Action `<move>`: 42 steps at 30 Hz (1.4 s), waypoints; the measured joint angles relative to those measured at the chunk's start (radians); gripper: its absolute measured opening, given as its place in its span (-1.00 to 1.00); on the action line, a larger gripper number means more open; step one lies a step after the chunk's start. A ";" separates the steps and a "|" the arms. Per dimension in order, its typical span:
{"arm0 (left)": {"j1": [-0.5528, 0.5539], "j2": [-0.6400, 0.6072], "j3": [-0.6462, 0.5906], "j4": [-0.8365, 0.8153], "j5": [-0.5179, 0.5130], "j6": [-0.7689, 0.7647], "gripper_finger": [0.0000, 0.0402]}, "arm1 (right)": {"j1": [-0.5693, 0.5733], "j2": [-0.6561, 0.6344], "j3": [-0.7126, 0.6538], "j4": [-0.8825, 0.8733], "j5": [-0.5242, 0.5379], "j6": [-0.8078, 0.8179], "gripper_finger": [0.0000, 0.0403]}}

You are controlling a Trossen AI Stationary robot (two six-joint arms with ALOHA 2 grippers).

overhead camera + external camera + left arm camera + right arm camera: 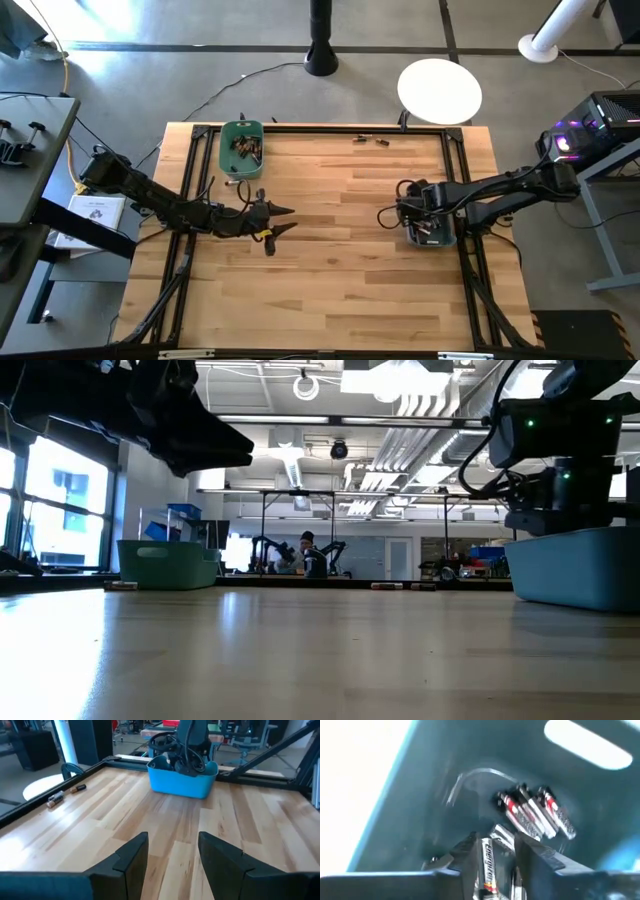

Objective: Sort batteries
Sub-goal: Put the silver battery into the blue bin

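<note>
Meanwhile, right gripper [494, 862] sat inside the smooth blue plastic bin [432, 236], fingers parted around a glossy silver cylindrical battery [487, 862], more silver cells [535, 812] piled beside, left gripper [281, 220] gaped open over pale wood-plank table [340, 280], copper cells [244, 148] in green bin [241, 131].

So the green bin [241, 149] sits at the table's [330, 260] far left with batteries inside, the blue bin [432, 234] is over at the right edge, and a few loose batteries [369, 139] lie along the far edge between them.
</note>
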 joint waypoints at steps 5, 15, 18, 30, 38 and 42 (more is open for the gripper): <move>0.002 0.000 0.000 0.002 0.000 -0.012 -0.16 | 0.004 -0.005 0.040 -0.089 0.042 -0.049 -0.30; 0.118 0.000 0.073 -0.184 -0.022 -0.125 -0.16 | 0.127 -0.076 0.300 -0.266 0.423 -0.111 -0.30; 0.200 0.000 0.161 -0.502 -0.025 -0.292 -0.16 | 0.178 -0.083 0.340 -0.150 0.556 -0.213 -0.30; 0.354 0.000 0.305 -1.597 0.161 -0.918 -0.16 | 0.268 -0.044 0.173 0.582 0.615 -0.698 -0.30; 0.397 0.000 0.185 -1.588 0.040 -1.071 -0.19 | 0.269 -0.044 0.104 0.665 0.613 -0.730 -0.30; 0.436 0.000 0.146 -1.581 -0.006 -1.103 -0.34 | 0.269 -0.044 0.104 0.670 0.613 -0.748 -0.30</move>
